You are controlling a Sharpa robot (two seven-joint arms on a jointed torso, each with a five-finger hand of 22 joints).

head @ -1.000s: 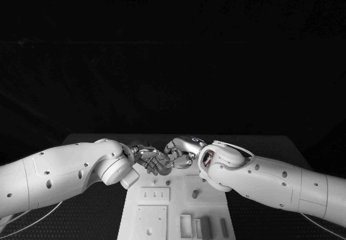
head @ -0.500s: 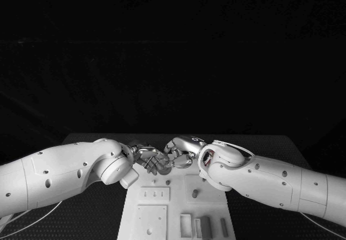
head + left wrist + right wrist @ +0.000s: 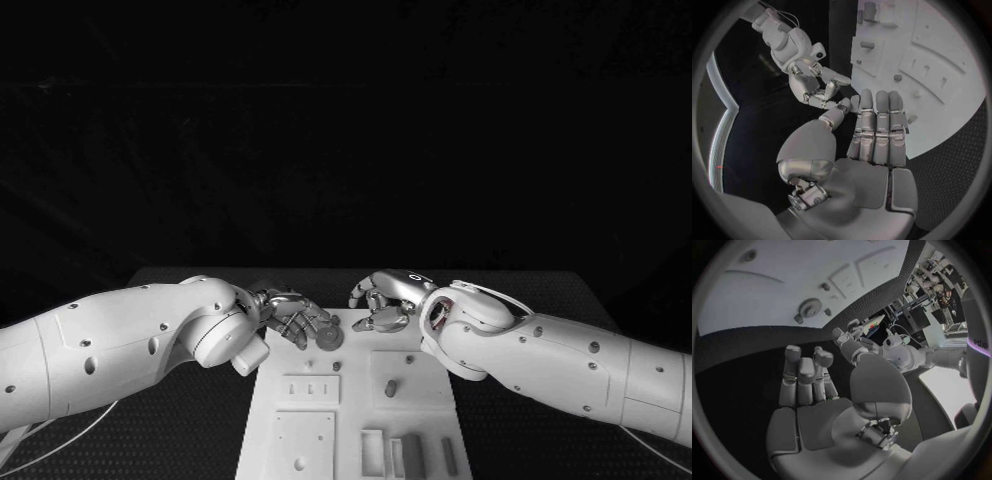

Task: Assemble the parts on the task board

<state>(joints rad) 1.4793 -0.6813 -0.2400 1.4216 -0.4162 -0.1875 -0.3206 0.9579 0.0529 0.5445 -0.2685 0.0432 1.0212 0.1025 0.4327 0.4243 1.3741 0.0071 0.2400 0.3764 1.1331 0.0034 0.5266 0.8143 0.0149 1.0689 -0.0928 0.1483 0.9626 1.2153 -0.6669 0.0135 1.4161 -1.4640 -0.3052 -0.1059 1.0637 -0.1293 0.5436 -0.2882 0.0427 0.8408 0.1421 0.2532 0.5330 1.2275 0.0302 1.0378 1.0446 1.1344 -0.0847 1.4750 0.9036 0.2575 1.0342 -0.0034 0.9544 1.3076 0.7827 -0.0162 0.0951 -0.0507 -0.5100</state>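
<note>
From where I stand, the left arm comes in from about eight o'clock and ends at the left hand (image 3: 296,318), which hovers over the far left corner of the white task board (image 3: 346,440); its fingers (image 3: 878,127) lie straight and side by side, the thumb set off to one side, and there is nothing in the palm. Just beside those fingertips a round grey disc part (image 3: 330,339) sits on the board's far end. Toward six o'clock the board carries small grey pegs: one (image 3: 336,366) by the slotted block, another, a short upright pin (image 3: 389,386), to its right, and grey bars (image 3: 410,452) beside the near slots. At about one o'clock from the disc, the right hand (image 3: 389,302) hangs above the board's far right corner, well apart from the left hand, its fingers (image 3: 798,375) loosely curled and spread, holding nothing.
</note>
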